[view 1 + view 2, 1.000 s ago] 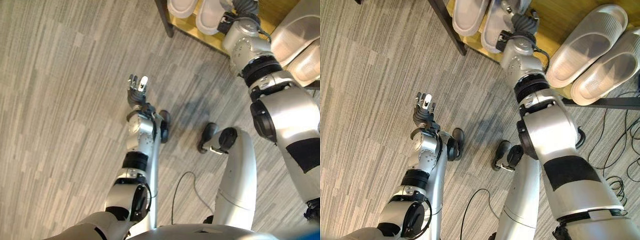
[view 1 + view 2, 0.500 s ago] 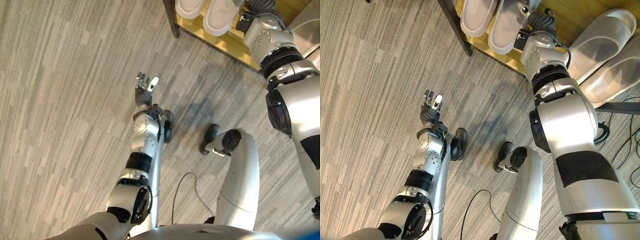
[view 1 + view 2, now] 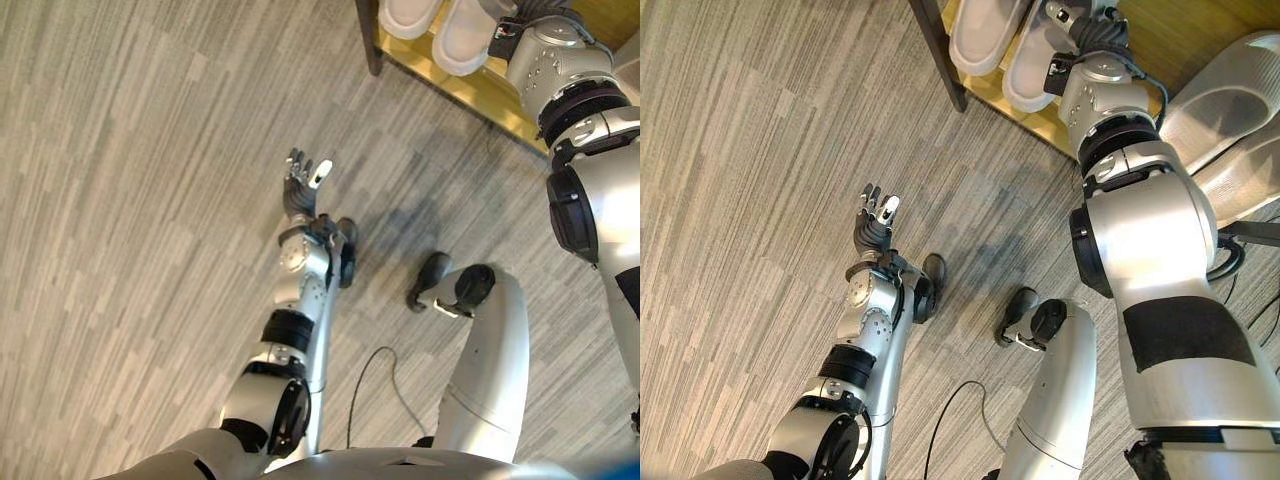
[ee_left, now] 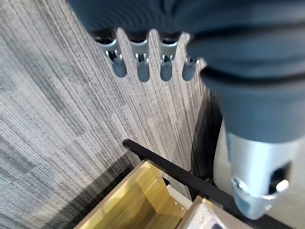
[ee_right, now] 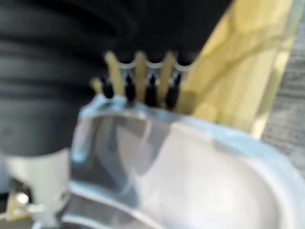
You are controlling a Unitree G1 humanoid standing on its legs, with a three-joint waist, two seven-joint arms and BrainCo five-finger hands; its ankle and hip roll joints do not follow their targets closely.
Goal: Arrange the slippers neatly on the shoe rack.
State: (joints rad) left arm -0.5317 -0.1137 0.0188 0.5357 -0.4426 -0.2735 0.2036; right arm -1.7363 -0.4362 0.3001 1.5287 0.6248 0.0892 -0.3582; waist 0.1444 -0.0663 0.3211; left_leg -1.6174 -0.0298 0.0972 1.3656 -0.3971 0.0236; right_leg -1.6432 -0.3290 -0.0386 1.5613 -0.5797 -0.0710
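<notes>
Two white slippers (image 3: 980, 35) (image 3: 1033, 62) lie side by side on the wooden shoe rack (image 3: 1045, 118) at the far edge of the floor. My right hand (image 3: 1092, 28) reaches onto the rack at the right one of the pair. In the right wrist view this white slipper (image 5: 190, 176) sits between my fingers (image 5: 138, 88) and thumb (image 5: 40, 191), which are spread open. My left hand (image 3: 303, 182) hangs open over the bare floor, well short of the rack, holding nothing; its straight fingers (image 4: 140, 64) show in the left wrist view.
Two larger pale slippers (image 3: 1225, 85) (image 3: 1252, 165) lie on the rack to the right of my right arm. A dark frame leg (image 3: 940, 60) marks the rack's left end. Grey striped flooring (image 3: 140, 200) spreads to the left.
The whole picture has shifted, so the camera moved. My right hand stays on the same slipper and my left hand stays open over the floor.
</notes>
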